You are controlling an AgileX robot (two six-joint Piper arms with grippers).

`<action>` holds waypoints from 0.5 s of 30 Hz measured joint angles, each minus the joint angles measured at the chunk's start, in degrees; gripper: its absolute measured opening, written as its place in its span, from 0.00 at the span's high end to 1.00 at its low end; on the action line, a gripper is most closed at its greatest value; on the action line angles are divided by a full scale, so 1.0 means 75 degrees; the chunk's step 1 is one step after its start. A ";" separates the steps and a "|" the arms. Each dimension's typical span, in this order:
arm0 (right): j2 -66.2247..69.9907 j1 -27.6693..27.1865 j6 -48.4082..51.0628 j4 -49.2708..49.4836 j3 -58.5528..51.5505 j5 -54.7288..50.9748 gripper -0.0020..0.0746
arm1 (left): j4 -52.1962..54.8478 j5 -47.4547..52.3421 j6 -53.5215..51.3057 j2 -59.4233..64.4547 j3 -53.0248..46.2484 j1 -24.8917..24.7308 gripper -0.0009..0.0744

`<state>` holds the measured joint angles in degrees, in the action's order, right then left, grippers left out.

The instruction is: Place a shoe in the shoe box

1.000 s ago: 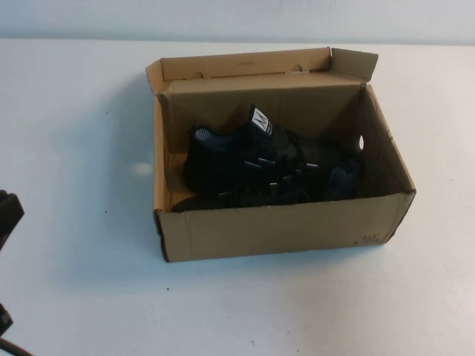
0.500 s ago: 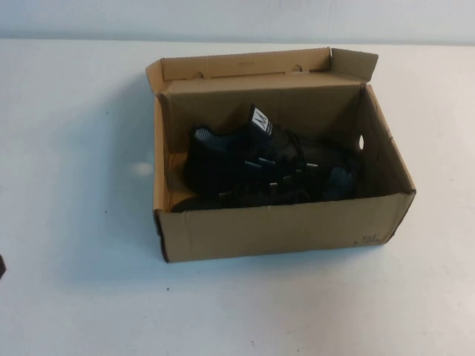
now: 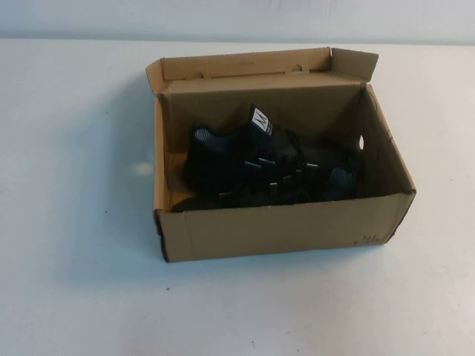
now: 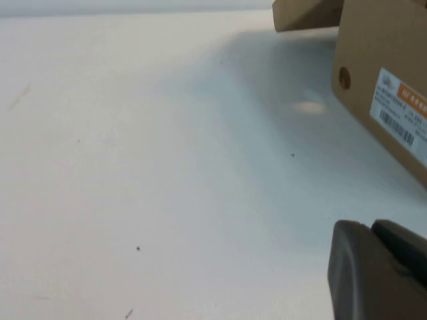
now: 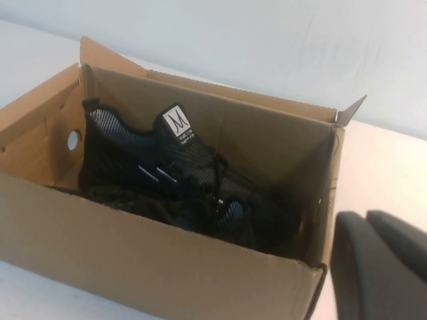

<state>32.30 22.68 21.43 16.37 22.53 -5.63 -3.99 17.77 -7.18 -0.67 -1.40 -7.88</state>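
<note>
The shoe (image 3: 260, 163) already lies inside the shoe box (image 3: 282, 230), its long axis along the box's length, while the left gripper (image 4: 380, 267) and right gripper (image 5: 380, 267), fingers together and empty, sit beside the box over the table (image 3: 74, 222).

The left gripper (image 4: 377, 267) and the right gripper (image 5: 380, 263) hover with jaws closed, holding nothing.

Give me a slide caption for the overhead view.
Black shoe lying inside the open shoe box on a white table; neither end effector in frame.
</note>
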 joint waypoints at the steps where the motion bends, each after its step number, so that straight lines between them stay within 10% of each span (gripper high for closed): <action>1: 0.0000 0.0000 0.0000 0.0000 0.0000 -0.0012 0.99 | 0.0037 0.0084 0.0041 0.0000 0.0000 0.0000 0.99; 15: 0.0000 0.0000 0.0000 0.0000 0.0000 -0.0031 0.99 | 0.0110 0.0606 0.0067 0.0000 -0.0002 0.0000 0.99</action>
<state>32.30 22.68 21.43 16.37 22.53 -5.86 -3.16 22.32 -6.68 -0.67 -1.42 -7.88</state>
